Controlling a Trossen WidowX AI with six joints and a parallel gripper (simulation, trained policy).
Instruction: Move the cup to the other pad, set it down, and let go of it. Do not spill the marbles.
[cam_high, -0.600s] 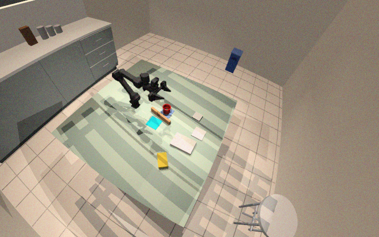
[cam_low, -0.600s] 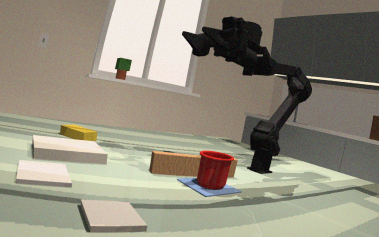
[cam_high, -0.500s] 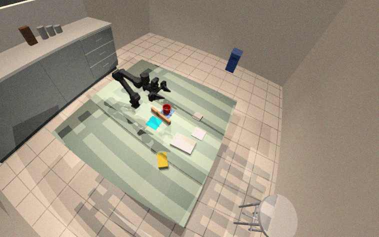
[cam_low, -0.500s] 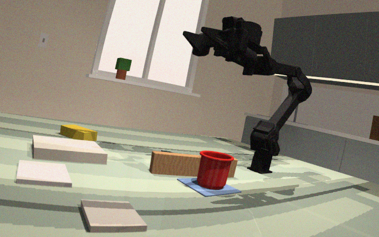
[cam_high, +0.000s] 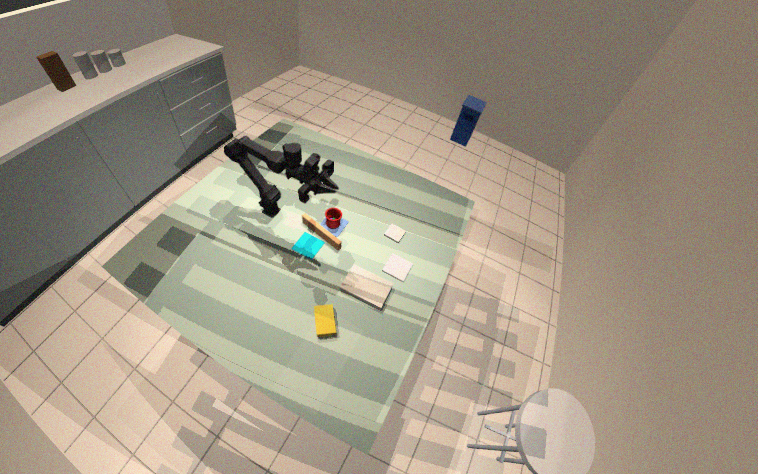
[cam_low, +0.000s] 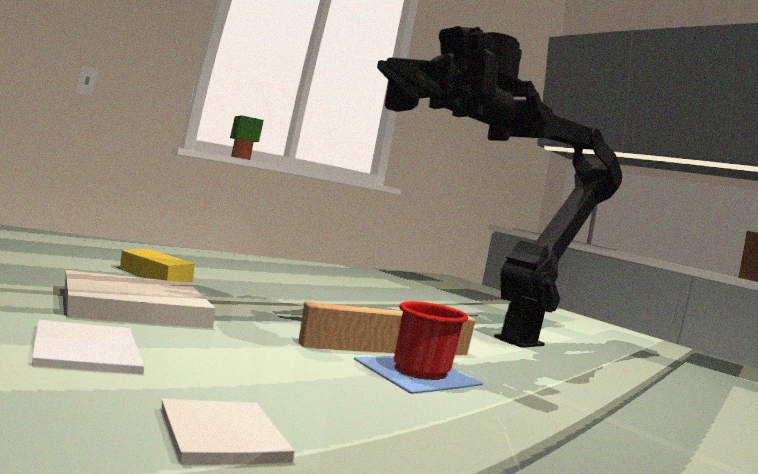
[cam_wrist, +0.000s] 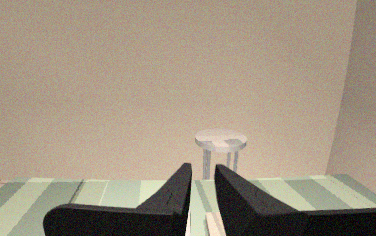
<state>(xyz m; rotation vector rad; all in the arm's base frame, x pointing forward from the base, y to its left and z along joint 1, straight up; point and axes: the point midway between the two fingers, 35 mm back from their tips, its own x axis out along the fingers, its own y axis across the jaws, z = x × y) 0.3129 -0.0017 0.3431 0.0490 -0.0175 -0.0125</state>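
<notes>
High above the tabletop (cam_high: 254, 329) (cam_low: 279, 273) (cam_wrist: 120, 195), the claw (cam_high: 337, 188) (cam_low: 381, 64) (cam_wrist: 202, 170) is narrow, nothing in it! The red cup (cam_high: 333, 219) (cam_low: 427, 340) stands upright on the blue pad (cam_high: 341, 225) (cam_low: 413, 384); whether it's delivered, I can't tell. Likely retreating: keep clear.

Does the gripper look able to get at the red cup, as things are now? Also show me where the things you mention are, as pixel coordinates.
Probably yes: nothing covers the red cup (cam_high: 333, 214) (cam_low: 427, 343), and the wooden bar (cam_high: 320, 231) (cam_low: 349, 328) stands only on one side. The gripper (cam_high: 336, 188) (cam_low: 382, 65) (cam_wrist: 202, 170) would likely need opening first.
</notes>
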